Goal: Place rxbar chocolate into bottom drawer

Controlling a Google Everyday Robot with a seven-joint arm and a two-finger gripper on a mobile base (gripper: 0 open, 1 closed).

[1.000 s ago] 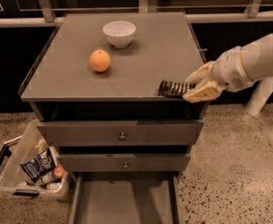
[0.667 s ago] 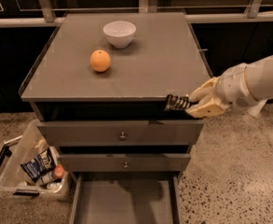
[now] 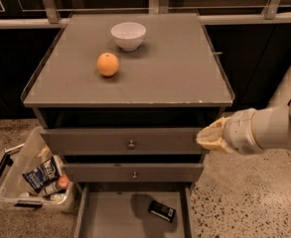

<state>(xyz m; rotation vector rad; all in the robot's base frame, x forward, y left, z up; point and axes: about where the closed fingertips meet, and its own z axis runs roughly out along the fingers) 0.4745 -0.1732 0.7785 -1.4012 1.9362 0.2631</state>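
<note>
The rxbar chocolate (image 3: 161, 210), a dark flat bar with pale lettering, lies on the floor of the bottom drawer (image 3: 108, 217), right of its middle. The drawer is pulled open at the foot of the grey cabinet. My gripper (image 3: 208, 137) hangs at the cabinet's right front corner, level with the top knobbed drawer (image 3: 130, 142) and well above the bar. It is just starting to open and holds nothing.
An orange (image 3: 108, 64) and a white bowl (image 3: 128, 35) sit on the cabinet top (image 3: 180, 78). The middle drawer (image 3: 133, 173) is shut. A clear bin (image 3: 26, 192) with a blue-white snack bag (image 3: 41, 173) stands on the floor at the left.
My gripper moved down off the cabinet's right front edge and let go of the bar. The bar now lies in the bottom drawer.
</note>
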